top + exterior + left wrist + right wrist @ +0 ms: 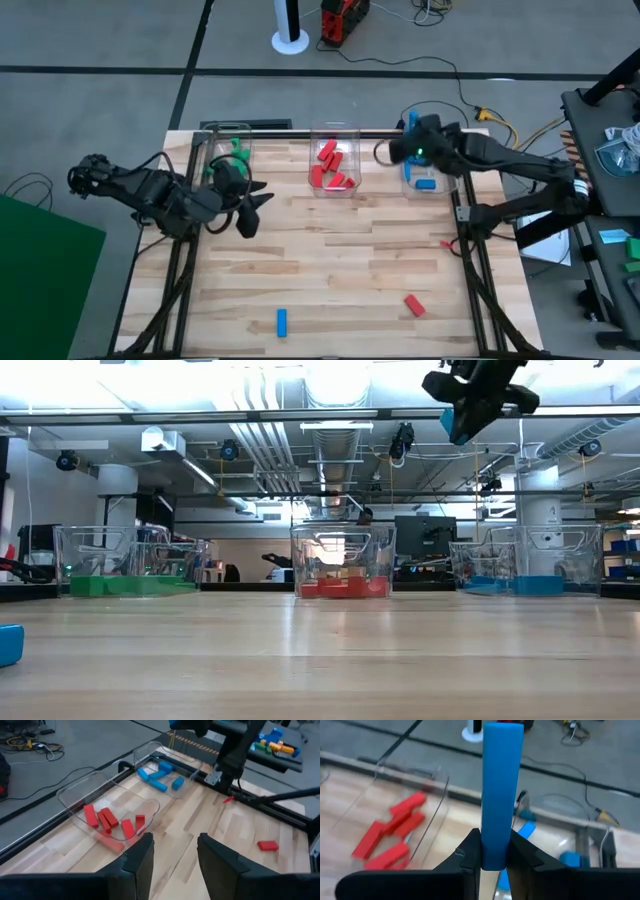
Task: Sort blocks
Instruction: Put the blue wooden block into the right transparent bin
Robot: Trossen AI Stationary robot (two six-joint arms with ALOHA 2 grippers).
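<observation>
My right gripper (408, 138) hangs high above the clear bin with blue blocks (423, 178) at the table's far right, shut on a blue block (502, 780). In the low view that block (455, 422) shows just under the gripper (478, 400). My left gripper (250, 205) stands open with nothing between its fingers (175, 855), near the clear bin with green blocks (228, 150). A middle bin (335, 165) holds several red blocks. A loose blue block (282, 321) and a loose red block (414, 305) lie flat near the table's front edge. My right gripper pinches the blue block by one end (495, 856) between its two fingers. The rest of the block sticks straight out past the fingertips, in line with them. The block is lifted clear, high above the table and the bins.
A small red piece (447, 243) lies by the right frame rail (462, 215). Black frame rails run along the table's left, right and far sides. Bare wood lies between the bins and the loose blocks (268, 845).
</observation>
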